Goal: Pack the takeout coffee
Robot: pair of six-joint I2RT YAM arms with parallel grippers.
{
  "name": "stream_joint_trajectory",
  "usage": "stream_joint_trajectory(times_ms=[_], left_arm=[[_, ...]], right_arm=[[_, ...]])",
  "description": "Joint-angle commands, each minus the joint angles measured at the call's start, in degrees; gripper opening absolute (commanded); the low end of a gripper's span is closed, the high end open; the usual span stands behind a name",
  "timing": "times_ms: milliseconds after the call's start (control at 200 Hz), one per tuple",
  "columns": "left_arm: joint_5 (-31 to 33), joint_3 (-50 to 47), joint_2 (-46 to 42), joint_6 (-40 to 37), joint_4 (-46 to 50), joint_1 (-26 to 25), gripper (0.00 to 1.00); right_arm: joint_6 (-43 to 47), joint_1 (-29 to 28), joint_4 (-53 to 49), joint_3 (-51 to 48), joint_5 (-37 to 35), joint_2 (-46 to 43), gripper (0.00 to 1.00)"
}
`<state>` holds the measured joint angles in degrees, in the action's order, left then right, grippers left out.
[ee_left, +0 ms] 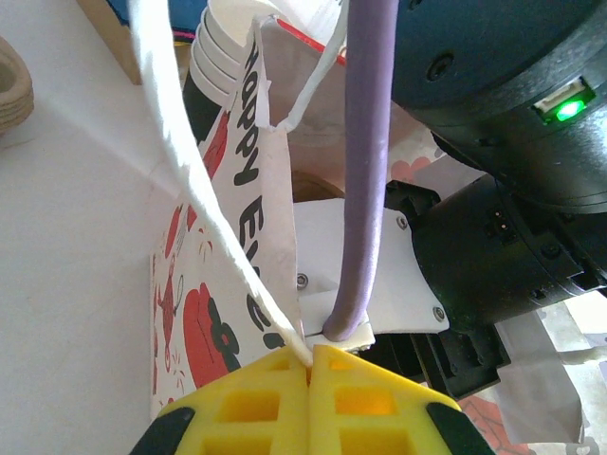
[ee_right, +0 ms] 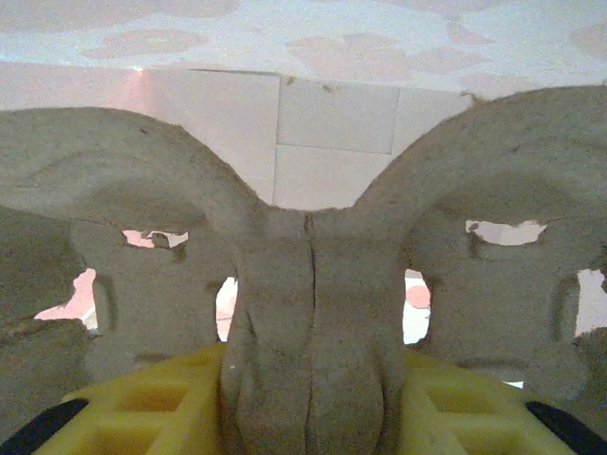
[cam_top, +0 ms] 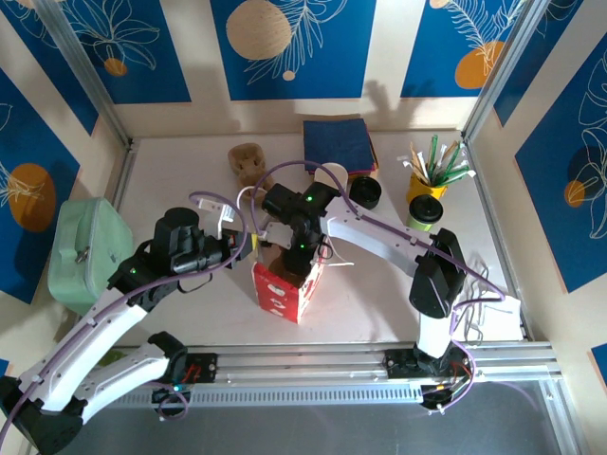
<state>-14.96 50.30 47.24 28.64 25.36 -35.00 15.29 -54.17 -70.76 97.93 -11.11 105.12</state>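
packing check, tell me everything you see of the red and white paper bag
The paper bag stands open on the table between the arms, paper printed red and white with black lettering, with white strap handles. The left gripper is shut on one handle; the right gripper, holding a pulp cup carrier, is inside it.

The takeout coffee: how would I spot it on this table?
Look to the far right corner of the table, where a yellow holder of sticks stands. In front of it stands the takeout coffee. It alone pairs a lime-green side with a black lid; the black lids beside it lie loose.
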Motion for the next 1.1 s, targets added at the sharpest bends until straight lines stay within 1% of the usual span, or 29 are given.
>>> stream_joint_trajectory(times_ms=[0, 170, 360, 505, 625, 790, 930, 1095], left_arm=[[-1.03, 0.67, -0.22, 0.62, -2.54, -0.3, 0.03], [-1.12, 0.67, -0.27, 0.71, -2.62, -0.28, 0.03], [-1.12, 0.59, -0.26, 0.77, -2.83, -0.33, 0.03], [-1.12, 0.67, -0.22, 0.75, -2.79, -0.29, 0.03], [-1.03, 0.85, -0.13, 0.71, -2.63, -0.26, 0.03], [-0.95, 1.11, -0.22, 0.82, -2.6, -0.33, 0.03], [-0.9, 1.11, -0.34, 0.91, -2.68, -0.33, 0.03], [-0.86, 1.2, -0.27, 1.15, -2.57, -0.32, 0.02]], right_arm=[[0.27, -1.22, 0.37, 2.0, 1.75, -0.44, 0.4], [-0.43, -1.26, -0.8, 1.96, -0.25, 2.22, 0.4], [-0.74, -1.28, -0.65, 0.65, -0.67, 3.14, 0.4], [-1.36, -1.23, -1.04, 0.72, -0.51, 3.08, 0.46], [-1.46, -1.1, -1.04, 1.17, 0.0, 2.25, 0.54], [-1.58, -1.01, -1.57, 2.04, 0.3, 1.64, 0.6], [-1.79, -0.85, -1.31, 2.35, 0.04, 0.51, 0.63], [-2.08, -0.85, -0.47, 2.75, 0.41, -1.16, 0.63]])
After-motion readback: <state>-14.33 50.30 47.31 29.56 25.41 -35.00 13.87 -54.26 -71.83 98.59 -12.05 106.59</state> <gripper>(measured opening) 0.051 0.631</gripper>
